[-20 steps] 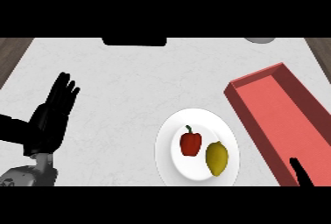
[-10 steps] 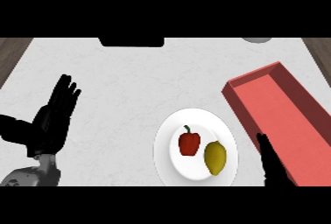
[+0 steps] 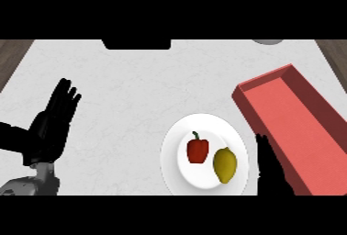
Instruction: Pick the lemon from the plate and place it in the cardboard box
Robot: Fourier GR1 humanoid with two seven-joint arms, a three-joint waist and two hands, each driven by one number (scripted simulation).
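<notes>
Lemon [image 3: 225, 165] is still sitting on the white plate [image 3: 177, 151], toward the plate's near right edge, just beside a red pepper [image 3: 197, 149]. The right hand [image 3: 270, 167] has slid further up along the plate's right rim compared to half a second back, fingers straight and holding nothing, squeezed between plate and the red box [image 3: 298, 124], I'd guess lining up to come at the lemon sideways. Left hand [image 3: 53, 123] rests open near the counter's [image 3: 136, 82] left edge, same as before.
</notes>
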